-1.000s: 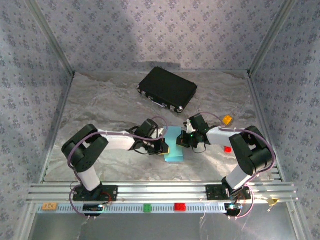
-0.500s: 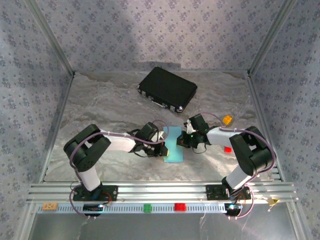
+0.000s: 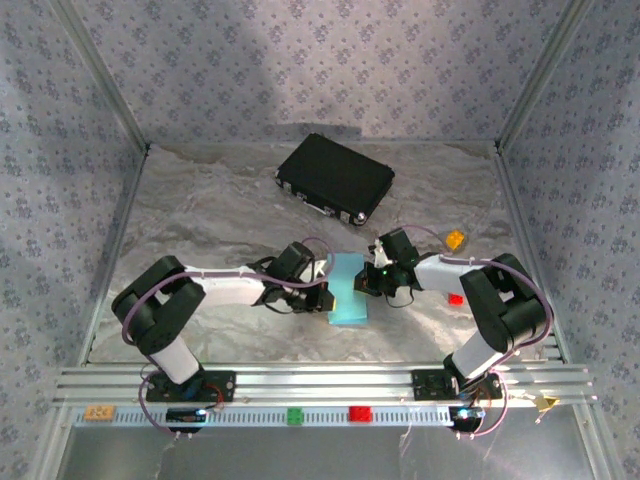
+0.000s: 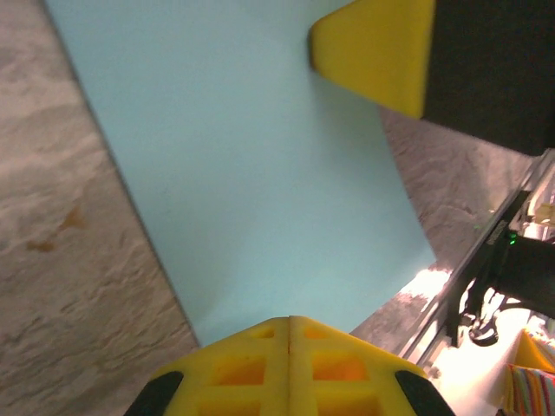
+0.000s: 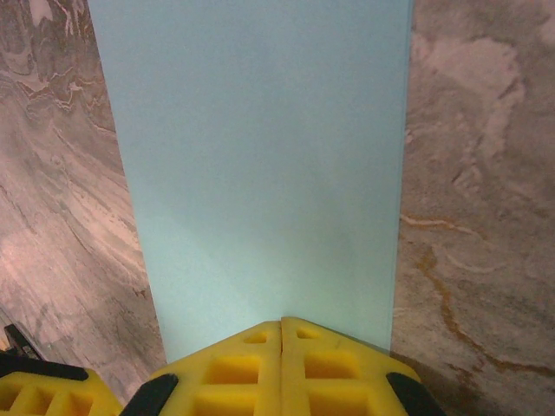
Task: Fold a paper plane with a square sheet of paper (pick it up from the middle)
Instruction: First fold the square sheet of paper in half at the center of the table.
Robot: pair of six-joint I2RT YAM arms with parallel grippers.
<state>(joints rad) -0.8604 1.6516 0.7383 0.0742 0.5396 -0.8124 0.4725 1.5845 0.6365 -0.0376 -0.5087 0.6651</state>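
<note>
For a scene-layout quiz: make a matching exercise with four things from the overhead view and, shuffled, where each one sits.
Things:
1. black case
2. blue paper
3. orange block
4. green block

Places:
A. on the front rail
B. between the left hand and the right hand
C. far part of the table
D. right side of the table

Pairs: 1-C, 2-B, 3-D, 4-A

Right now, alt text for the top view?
Two arms reach a light blue paper lying mid-table, the shut left gripper at its left edge and the shut right gripper at its right. A black case lies behind; an orange block and a red block sit to the right.
</note>
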